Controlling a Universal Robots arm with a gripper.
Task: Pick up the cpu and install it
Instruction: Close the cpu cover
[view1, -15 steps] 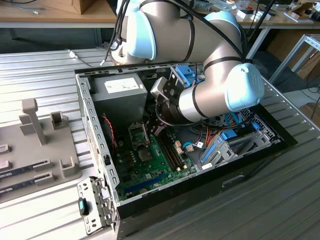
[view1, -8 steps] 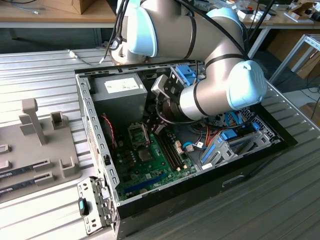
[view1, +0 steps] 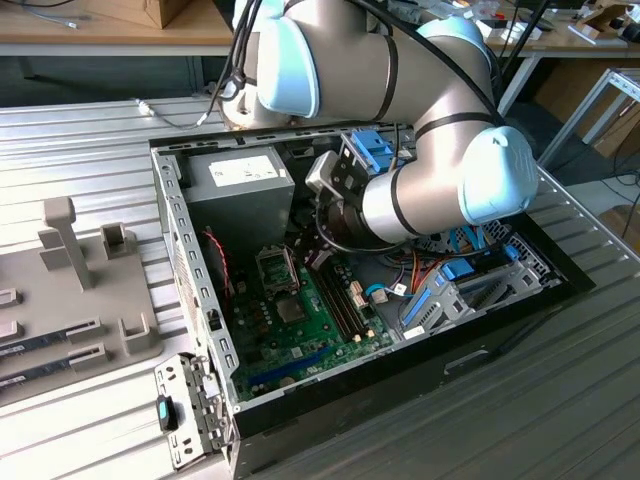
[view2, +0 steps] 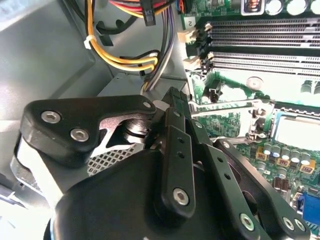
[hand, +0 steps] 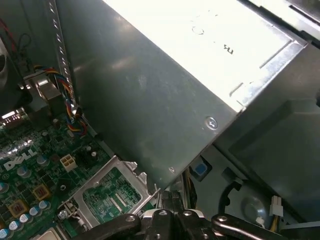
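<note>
My gripper (view2: 173, 95) hangs inside the open computer case (view1: 190, 300), above the green motherboard (view1: 300, 330). In both wrist views its black fingers (hand: 171, 197) lie tight together with nothing visible between them. Its tips are beside the raised silver socket frame (view2: 235, 120), close to the grey power supply (hand: 150, 100). A pale silver-grey square (view2: 297, 132) lies in the socket past the frame, partly cut off. I cannot tell whether that square is the cpu. In the exterior view the arm's wrist (view1: 420, 195) covers the gripper, and the socket (view1: 278, 268) lies just beside it.
Memory slots (view2: 260, 45) run beside the socket. Yellow and red cable bundles (view2: 125, 60) hang near the fingers. Blue drive brackets (view1: 440, 290) fill the case's right side in the exterior view. A grey fixture tray (view1: 70, 290) stands on the ribbed table on that view's left.
</note>
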